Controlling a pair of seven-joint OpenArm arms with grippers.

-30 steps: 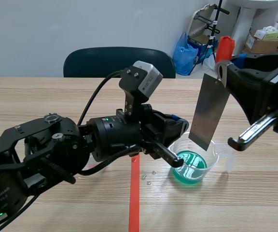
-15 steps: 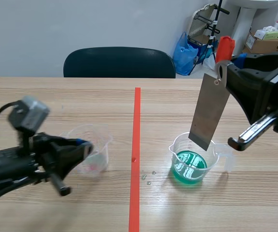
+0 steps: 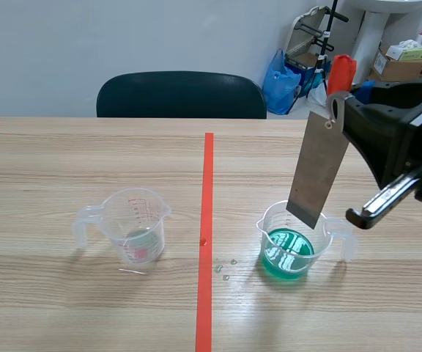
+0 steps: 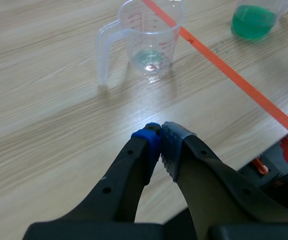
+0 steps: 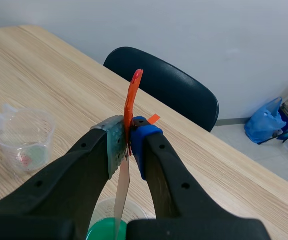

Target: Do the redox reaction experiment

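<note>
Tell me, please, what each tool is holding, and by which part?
The right tool grips the metal strip by its top end, at the orange tag. The left tool is shut on nothing.

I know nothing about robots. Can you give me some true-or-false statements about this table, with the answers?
1. The right gripper holds a grey metal strip. True.
2. The green liquid is in the left beaker. False: the green liquid sits in the right beaker; the left beaker holds only a trace.
3. The left gripper grips a beaker. False: it is shut on nothing, apart from both beakers.
4. A dark chair stands behind the table. True.
</note>
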